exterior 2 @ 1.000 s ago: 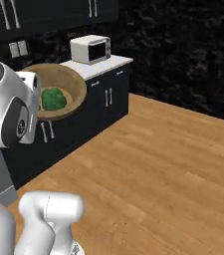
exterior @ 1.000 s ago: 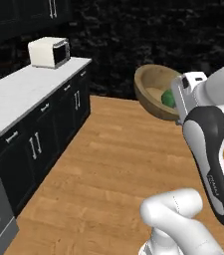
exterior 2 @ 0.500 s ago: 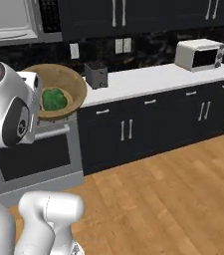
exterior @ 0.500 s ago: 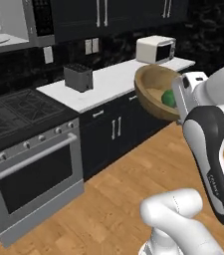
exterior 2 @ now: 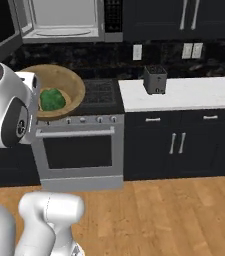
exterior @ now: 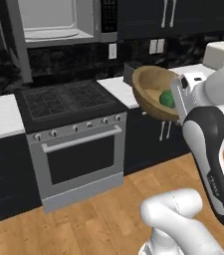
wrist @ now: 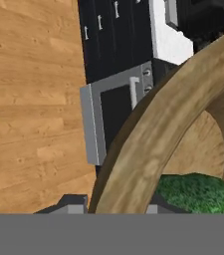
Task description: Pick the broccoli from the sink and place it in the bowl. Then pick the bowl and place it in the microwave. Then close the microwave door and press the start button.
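Wooden bowl rides tilted in the air, its rim pinched in the gripper; broccoli sits inside; open microwave is up at 12 o'clock — oven right below it.

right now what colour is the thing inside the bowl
Dark green: the broccoli in the bowl, clearest in the right base view.

The arm is glossy white with rounded, swollen link shells and a dark grey band running lengthwise down its forearm, bearing small pale lettering too fine to read. At 9 o'clock in the right base view, a round dark joint cap sits in the white shell.
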You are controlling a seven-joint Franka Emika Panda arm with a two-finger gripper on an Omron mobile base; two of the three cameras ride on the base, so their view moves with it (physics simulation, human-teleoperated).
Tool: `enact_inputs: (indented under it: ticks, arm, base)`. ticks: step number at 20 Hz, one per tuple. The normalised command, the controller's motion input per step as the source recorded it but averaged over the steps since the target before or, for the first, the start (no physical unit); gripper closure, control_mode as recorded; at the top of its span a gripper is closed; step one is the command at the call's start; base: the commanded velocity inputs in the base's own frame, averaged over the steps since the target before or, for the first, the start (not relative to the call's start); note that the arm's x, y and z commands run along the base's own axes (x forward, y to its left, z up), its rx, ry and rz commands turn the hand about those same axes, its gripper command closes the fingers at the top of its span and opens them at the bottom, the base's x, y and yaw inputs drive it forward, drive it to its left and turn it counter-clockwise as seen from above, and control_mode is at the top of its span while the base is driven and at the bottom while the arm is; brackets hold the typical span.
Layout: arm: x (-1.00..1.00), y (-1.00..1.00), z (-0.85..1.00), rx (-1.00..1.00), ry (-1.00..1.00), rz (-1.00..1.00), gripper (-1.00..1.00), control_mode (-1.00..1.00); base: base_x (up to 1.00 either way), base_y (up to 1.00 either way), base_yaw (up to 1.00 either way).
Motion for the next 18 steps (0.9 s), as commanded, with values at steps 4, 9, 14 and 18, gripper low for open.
enact_inputs:
  ticks: [4, 9, 14, 18]
  arm:
    - [0.0, 0.0, 0.0, 0.0, 0.0, 0.0, 1.0, 1.0]
    - [0.0, 0.0, 0.0, 0.0, 0.0, 0.0, 1.0, 1.0]
    - [0.0, 0.0, 0.0, 0.0, 0.0, 0.0, 1.0, 1.0]
    - [0.0, 0.0, 0.0, 0.0, 0.0, 0.0, 1.0, 1.0]
  base:
    - [0.0, -0.1, 0.38]
    - [0.08, 0.11, 0.37]
    - [0.01, -0.71, 0.38]
    - [0.14, -0.83, 0.29]
